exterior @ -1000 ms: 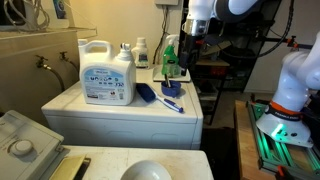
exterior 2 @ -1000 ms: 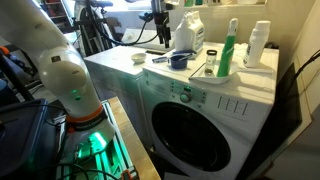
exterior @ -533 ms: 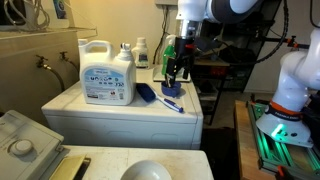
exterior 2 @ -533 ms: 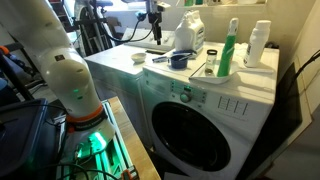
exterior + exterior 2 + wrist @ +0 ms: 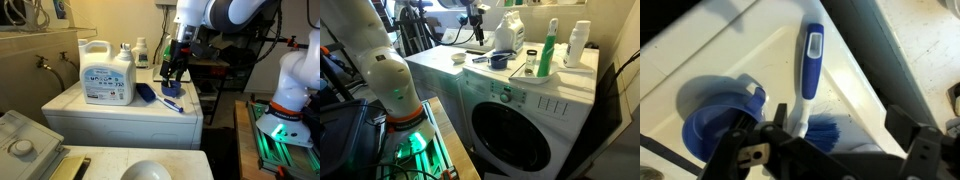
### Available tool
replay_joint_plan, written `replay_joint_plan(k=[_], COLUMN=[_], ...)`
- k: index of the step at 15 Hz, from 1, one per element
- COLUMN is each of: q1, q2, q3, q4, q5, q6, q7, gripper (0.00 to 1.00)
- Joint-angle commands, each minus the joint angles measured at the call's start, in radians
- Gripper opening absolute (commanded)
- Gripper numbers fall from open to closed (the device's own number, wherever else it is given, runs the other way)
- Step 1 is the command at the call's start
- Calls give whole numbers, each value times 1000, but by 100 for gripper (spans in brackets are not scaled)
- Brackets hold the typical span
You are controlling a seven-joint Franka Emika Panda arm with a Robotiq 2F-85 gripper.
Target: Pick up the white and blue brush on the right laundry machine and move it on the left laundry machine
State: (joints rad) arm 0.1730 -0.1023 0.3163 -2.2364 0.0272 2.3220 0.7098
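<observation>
Right laundry machine (image 5: 100, 110): flat white top serves as the surface, seen in both exterior views (image 5: 445, 62) and in the wrist view (image 5: 700, 50). White and blue brush (image 5: 160, 100) lies flat on that surface toward its near-right part. Its dark blue head points left and the thin handle runs right and nearer, approx. diagonal. In the wrist view the brush (image 5: 812, 60) shows its white/light-blue handle running away up the frame, with the bristled head low in the frame betw. the pincer fingers. Pincer (image 5: 172, 76) hangs over the right end of the surface, above the brush area, pointing down. Fingers are spread and hold nothing; the wrist view (image 5: 825, 150) shows one dark finger on each side of the head. Contact w/ the brush: none. A blue cup (image 5: 171, 90) sits just beside the brush, under the pincer, and is left of the brush head in the wrist view (image 5: 715, 118). A large detergent jug (image 5: 107, 75) stands upright on the left part of the surface. A green spray bottle (image 5: 169, 55) stands at the far edge behind the pincer. Left laundry machine (image 5: 15, 130), w/ round knob (image 5: 20, 148), is at near left, well apart from the brush.
</observation>
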Motion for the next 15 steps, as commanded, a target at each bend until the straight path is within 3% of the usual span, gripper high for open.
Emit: replay_joint_plan(k=[1, 6, 7, 8, 11, 13, 15], q1=[17, 24, 30, 36, 55, 68, 78], q2=[52, 148, 166, 184, 226, 246, 258], q3=[-13, -37, -44, -51, -80, -101, -123], q4=[-13, -4, 0, 4, 15, 22, 29], q5=[-50, -186, -214, -231, -287, -316, -341], q6=[93, 164, 181, 197, 224, 229, 228], q7=[0, 94, 118, 131, 170, 188, 212], gripper=[100, 98, 93, 80, 64, 57, 57])
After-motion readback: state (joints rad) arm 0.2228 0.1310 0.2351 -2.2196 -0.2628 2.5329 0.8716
